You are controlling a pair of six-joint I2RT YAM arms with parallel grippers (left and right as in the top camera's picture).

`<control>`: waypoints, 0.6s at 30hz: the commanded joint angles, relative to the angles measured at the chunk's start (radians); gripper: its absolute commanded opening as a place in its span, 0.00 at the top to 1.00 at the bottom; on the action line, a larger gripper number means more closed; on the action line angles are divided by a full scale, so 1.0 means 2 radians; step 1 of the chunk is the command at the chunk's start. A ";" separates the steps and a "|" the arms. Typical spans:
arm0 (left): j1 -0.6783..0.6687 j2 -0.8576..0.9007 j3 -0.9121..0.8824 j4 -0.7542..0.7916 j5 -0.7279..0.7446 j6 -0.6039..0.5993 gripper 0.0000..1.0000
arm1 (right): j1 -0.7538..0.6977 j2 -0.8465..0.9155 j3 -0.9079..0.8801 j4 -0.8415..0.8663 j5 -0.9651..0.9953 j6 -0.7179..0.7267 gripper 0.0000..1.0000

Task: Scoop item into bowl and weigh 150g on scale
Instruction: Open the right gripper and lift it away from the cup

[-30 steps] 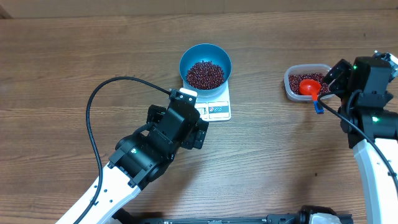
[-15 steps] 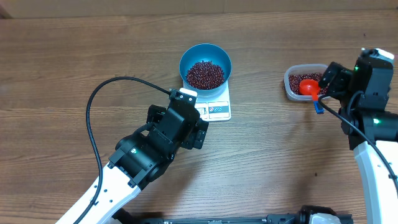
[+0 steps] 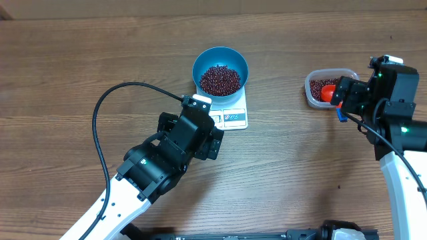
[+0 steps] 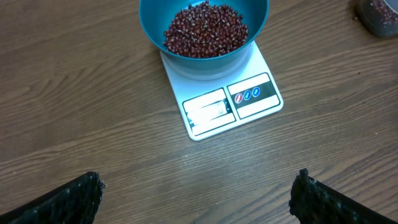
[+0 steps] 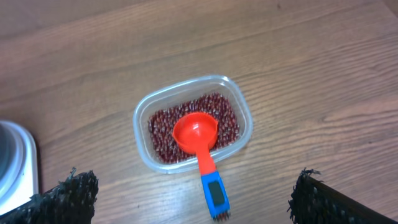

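Note:
A blue bowl (image 3: 220, 56) stands on the white scale (image 3: 233, 117), with a heap of red-brown beans (image 3: 220, 79) inside. From the left wrist, the bowl (image 4: 205, 62), its beans (image 4: 205, 30) and the scale (image 4: 227, 106) lie ahead of my left gripper (image 4: 198, 180), which is open and empty over bare wood. More beans (image 5: 163, 134) fill a clear tub (image 5: 140, 134), where a red scoop (image 5: 196, 134) rests with its blue handle (image 5: 214, 194) sticking out over the rim. My right gripper (image 5: 196, 180) hovers open above that handle, fingers wide on either side and not touching it.
The clear tub (image 3: 311, 93) sits at the right of the wooden table, well apart from the scale. A black cable (image 3: 100, 127) loops off the left arm over the table's left half.
The right gripper has slid left over the tub's near edge and now hides part of the scoop from overhead. The left arm, bowl and scale have not moved.

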 commanded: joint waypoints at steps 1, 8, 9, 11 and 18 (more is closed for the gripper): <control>0.005 0.002 -0.002 0.000 -0.002 0.004 0.01 | -0.001 -0.009 0.032 -0.014 -0.019 -0.025 0.00; 0.005 0.002 -0.002 0.000 -0.002 0.004 0.01 | -0.001 0.014 0.068 -0.057 -0.052 -0.035 0.00; 0.005 0.002 -0.002 0.000 -0.002 0.004 0.01 | -0.001 0.020 0.074 -0.065 -0.052 -0.035 0.00; 0.005 0.002 -0.002 0.000 -0.002 0.004 0.01 | -0.001 0.037 0.092 -0.087 -0.052 -0.035 0.00; 0.005 0.002 -0.002 0.000 -0.002 0.004 0.01 | -0.001 0.071 0.151 -0.155 -0.051 -0.029 0.00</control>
